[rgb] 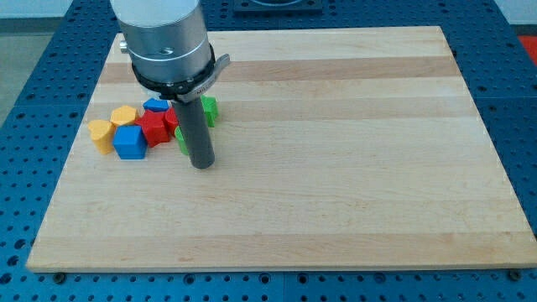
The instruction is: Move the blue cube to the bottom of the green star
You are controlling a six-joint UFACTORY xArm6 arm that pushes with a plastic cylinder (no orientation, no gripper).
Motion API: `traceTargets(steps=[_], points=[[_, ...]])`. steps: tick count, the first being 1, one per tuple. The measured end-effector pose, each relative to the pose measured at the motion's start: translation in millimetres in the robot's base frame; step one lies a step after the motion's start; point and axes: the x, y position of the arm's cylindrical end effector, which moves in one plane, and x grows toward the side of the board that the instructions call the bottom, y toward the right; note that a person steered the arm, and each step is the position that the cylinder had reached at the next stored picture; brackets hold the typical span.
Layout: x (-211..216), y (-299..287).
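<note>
The blue cube (130, 143) sits at the view's left on the wooden board (336, 168), at the lower left of a tight cluster of blocks. A green block (209, 109), likely the green star, shows at the cluster's right, mostly hidden behind my rod. Another bit of green (180, 139) peeks out left of the rod. My tip (202, 164) rests on the board just right of and below the cluster, about 85 pixels right of the blue cube.
The cluster also holds a red star-like block (153, 127), a second blue block (156, 106), a yellow block (124, 115) and an orange-yellow block (101, 132). The board's left edge lies close to the cluster.
</note>
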Motion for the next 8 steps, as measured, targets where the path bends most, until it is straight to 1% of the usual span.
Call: traceTargets(steps=[1,2,3,4,5,6,7,8], points=[[14,0],[14,-5],[14,-23],[14,-53],[23,-85],[26,-131],[23,-172],[11,-191]])
